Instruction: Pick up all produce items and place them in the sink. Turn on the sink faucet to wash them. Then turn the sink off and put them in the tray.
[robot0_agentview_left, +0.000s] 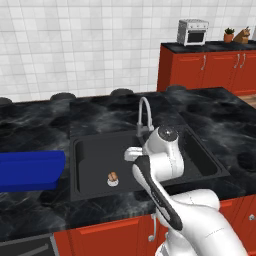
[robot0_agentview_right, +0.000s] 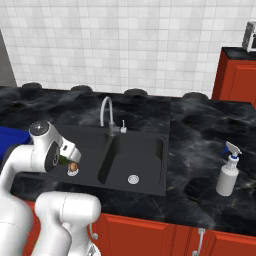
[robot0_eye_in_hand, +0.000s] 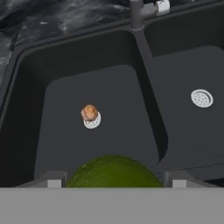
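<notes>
End effector (robot0_eye_in_hand: 112, 181) gripping dark green ball (robot0_eye_in_hand: 112, 171), jaws wide around it, above left basin of black sink (robot0_eye_in_hand: 26, 109). Tan-brown piece (robot0_eye_in_hand: 89, 112) sitting on left drain. Blue tray (robot0_agentview_left: 30, 170) on desk (robot0_agentview_left: 30, 120), left of sink.

Two rear flanks, one close overhead: sink (robot0_agentview_left: 80, 150).
</notes>
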